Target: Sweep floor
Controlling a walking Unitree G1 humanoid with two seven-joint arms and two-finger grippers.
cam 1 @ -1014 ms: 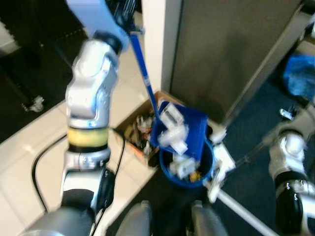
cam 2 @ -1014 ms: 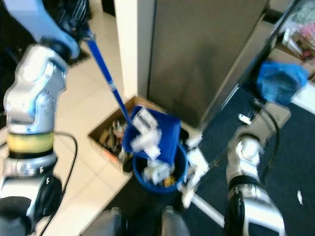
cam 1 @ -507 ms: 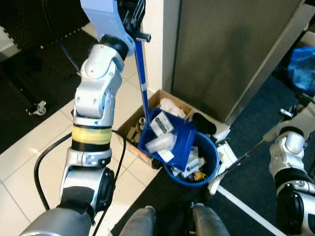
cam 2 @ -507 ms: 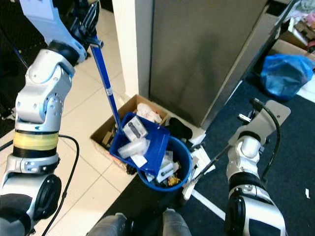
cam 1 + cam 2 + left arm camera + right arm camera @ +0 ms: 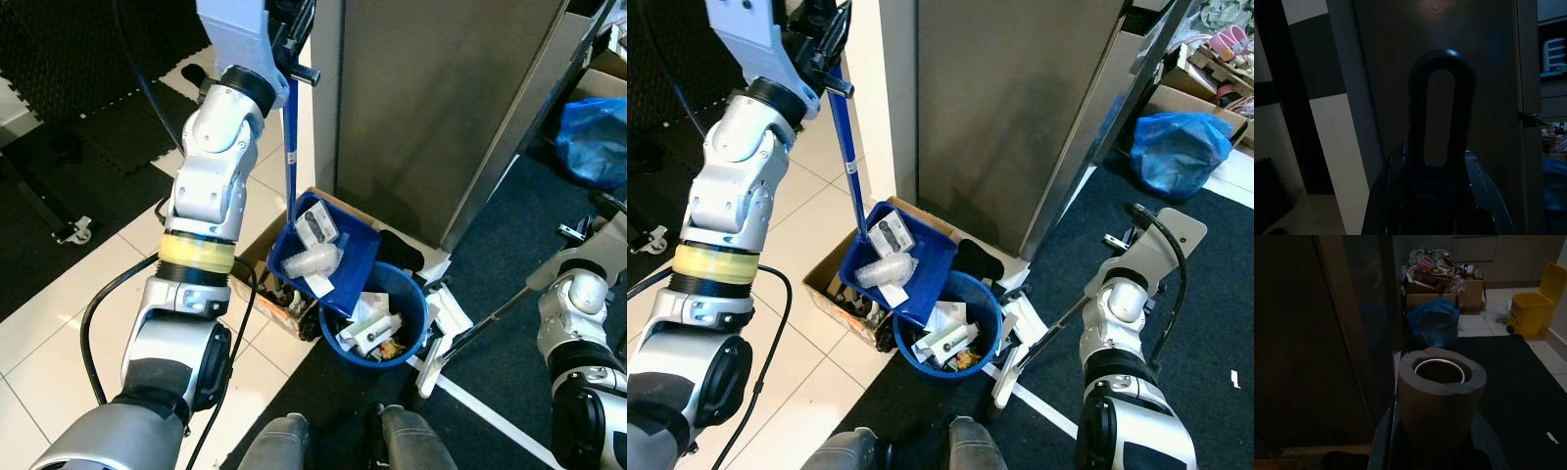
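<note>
Holding blue dustpan (image 5: 903, 259) handle tight in our left gripper (image 5: 828, 39), pan tipped over blue bin (image 5: 950, 333) rim. Right gripper (image 5: 1442, 382) squeezes broom handle (image 5: 1441, 396).

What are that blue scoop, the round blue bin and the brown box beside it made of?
Blue long-handled dustpan: probably plastic, with a smooth, evenly coloured, slightly glossy surface. Round blue bin: likely plastic too, with the same sheen and a thin rim. Brown open box: looks like cardboard, matte tan with folded flaps.
</note>
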